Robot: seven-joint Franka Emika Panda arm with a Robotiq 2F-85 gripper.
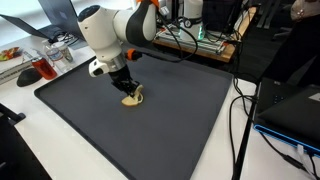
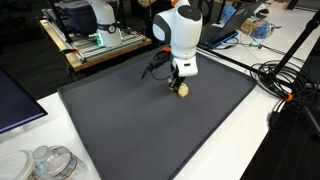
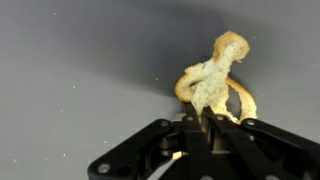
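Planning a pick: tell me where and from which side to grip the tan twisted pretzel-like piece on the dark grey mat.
Take the tan twisted pretzel-like piece by its thick middle stem, coming straight down from above: it seems to curl up from the dark grey mat, and its thin loops look frail. The black gripper pinches its middle.

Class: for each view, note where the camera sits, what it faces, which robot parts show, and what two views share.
Exterior view: raised, looking down across the flat dark grey mat; white arm shows.
Exterior view: raised, facing the mat from elsewhere; arm shows.
Wrist view: above the black claw, facing down.
Shared: small tan looped bread crust the claw pinches.
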